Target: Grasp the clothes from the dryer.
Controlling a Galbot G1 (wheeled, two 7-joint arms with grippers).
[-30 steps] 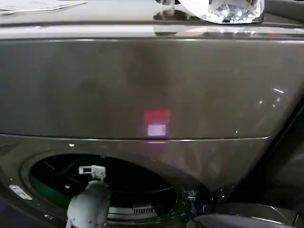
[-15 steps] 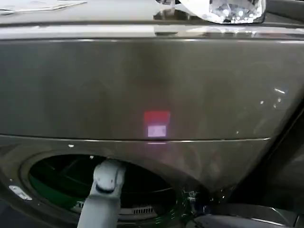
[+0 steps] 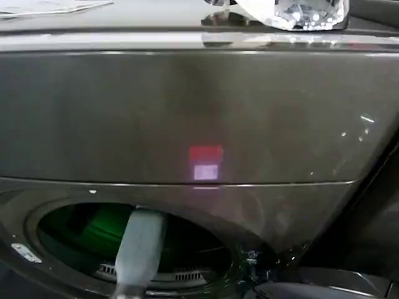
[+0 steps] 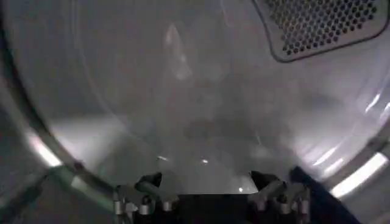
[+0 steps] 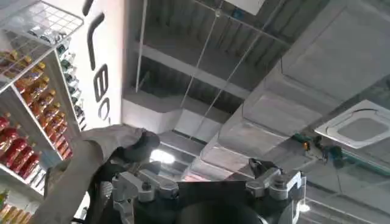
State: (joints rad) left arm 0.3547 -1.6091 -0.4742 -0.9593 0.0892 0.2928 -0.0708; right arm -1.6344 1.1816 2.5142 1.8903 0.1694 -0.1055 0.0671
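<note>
The left arm reaches through the round opening of the dryer, and the left gripper hangs inside the drum, fingers spread, holding nothing. The right gripper (pointed at the ceiling) is open too. A small red light glows on the front panel.

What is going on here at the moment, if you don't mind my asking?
The robot's left arm is reaching through the round opening of the dryer. Its left gripper is open inside the drum, with nothing between its fingers. The right gripper is open too, pointing up at the ceiling.
</note>
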